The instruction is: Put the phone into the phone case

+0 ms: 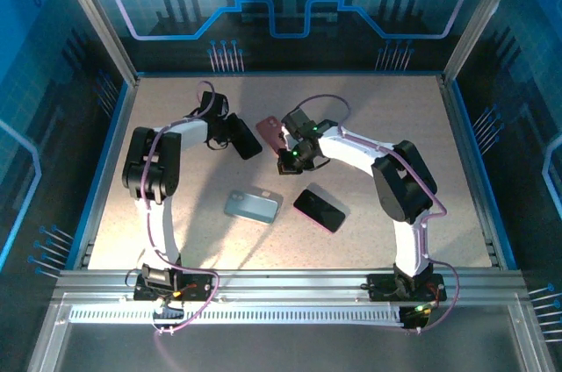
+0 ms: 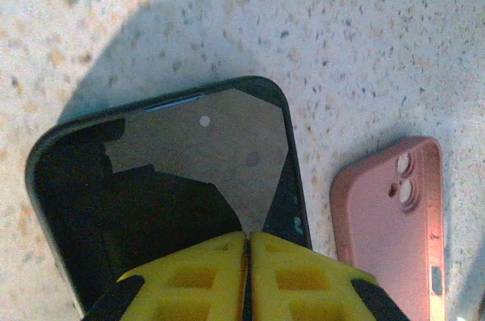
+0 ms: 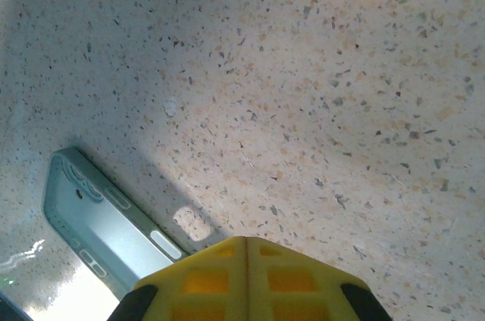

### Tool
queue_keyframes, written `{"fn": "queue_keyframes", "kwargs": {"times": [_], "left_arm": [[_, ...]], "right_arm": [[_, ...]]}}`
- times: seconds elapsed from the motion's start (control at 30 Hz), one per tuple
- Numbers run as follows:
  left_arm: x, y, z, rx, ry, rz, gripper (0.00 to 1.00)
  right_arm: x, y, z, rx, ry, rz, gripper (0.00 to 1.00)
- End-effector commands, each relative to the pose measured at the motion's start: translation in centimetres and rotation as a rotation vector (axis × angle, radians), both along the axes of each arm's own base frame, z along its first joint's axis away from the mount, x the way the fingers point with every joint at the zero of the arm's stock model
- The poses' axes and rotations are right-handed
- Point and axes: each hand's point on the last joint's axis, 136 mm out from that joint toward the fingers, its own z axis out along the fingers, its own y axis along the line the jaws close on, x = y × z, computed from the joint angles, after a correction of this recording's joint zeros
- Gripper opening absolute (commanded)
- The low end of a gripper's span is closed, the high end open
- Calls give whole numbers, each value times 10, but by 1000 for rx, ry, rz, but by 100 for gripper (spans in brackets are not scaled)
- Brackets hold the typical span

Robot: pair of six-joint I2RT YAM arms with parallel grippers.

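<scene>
1. Speckled table (image 1: 395,126) inside a blue-lit enclosure, from overhead: my left gripper (image 1: 226,131) is at the black phone (image 1: 246,138). The pink case (image 1: 269,129) lies just beside that phone. My right gripper (image 1: 291,160) hovers near the case's other side. A pale blue case (image 1: 253,205) and a second black phone (image 1: 320,209) lie nearer the bases, apart from both grippers.
2. Left wrist: my yellow fingers (image 2: 303,279) are closed together over the phone's near end. I cannot tell whether they nip its edge or only sit above it. The pink case lies flat to the right, across a narrow strip of table.
3. Right wrist: my jaws are closed on nothing above bare table, with the pale blue case at lower left.
4. Risks, as I judge them: an edge pinch on slick glass could let the phone pivot or slip. The light case could skate away when the phone presses in. Both arms crowd the same spot.
</scene>
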Motion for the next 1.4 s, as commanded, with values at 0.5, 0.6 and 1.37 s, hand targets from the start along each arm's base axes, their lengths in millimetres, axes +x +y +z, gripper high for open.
{"fn": "queue_keyframes", "kwargs": {"times": [0.5,0.6,1.37], "left_arm": [[-43,21,35,-65,-20,75,13],[-53,24,26,-73,2,92,13],[-43,27,-1,-63,49,124,12]], "right_arm": [[82,53,-10,43,-110,3,0],[92,56,-23,15,-108,4,0],[140,39,-53,-106,-170,-30,0]]}}
